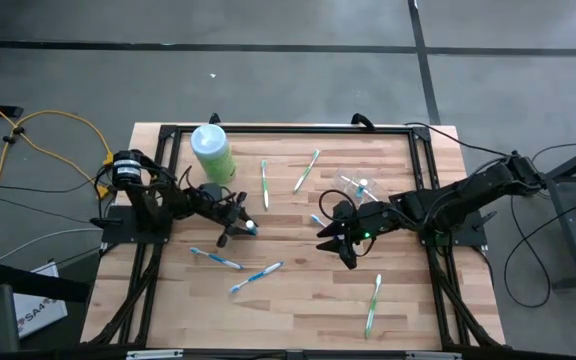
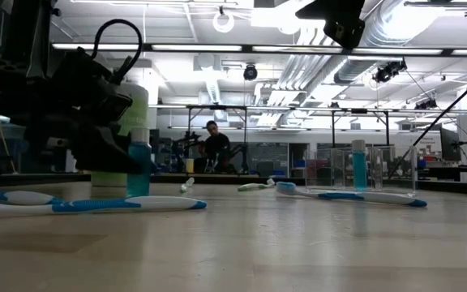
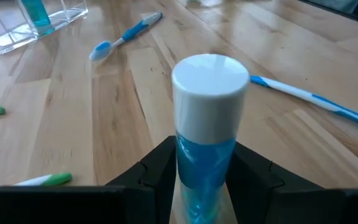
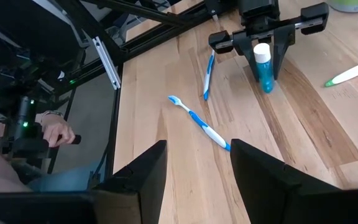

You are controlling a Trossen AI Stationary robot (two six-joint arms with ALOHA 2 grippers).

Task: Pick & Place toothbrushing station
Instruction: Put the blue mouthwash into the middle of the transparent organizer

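High view: left gripper (image 1: 245, 229) sits left of table centre, fingers around a small blue tube with white cap (image 1: 251, 226). Right gripper (image 1: 333, 238) is right of centre, over a blue-and-white toothbrush, nothing between its fingers. Clear holder (image 1: 360, 187) lies just beyond the right gripper. Green bottle (image 1: 211, 152) stands at the back left. Toothbrushes scattered over the table (image 1: 298, 300).
Low view: blue tube stands upright on the wood, left arm close around it. Clear holder (image 2: 363, 169) at right, further back, a blue item standing inside. Person (image 2: 213, 144) far back in the room.
Left wrist view: fingers (image 3: 157, 171) flank the tube (image 3: 207, 124) on both sides, gripping it; holder (image 3: 33, 22) well apart.
Right wrist view: fingers (image 4: 145, 171) spread apart, empty; blue toothbrush (image 4: 199, 122) on the wood ahead.
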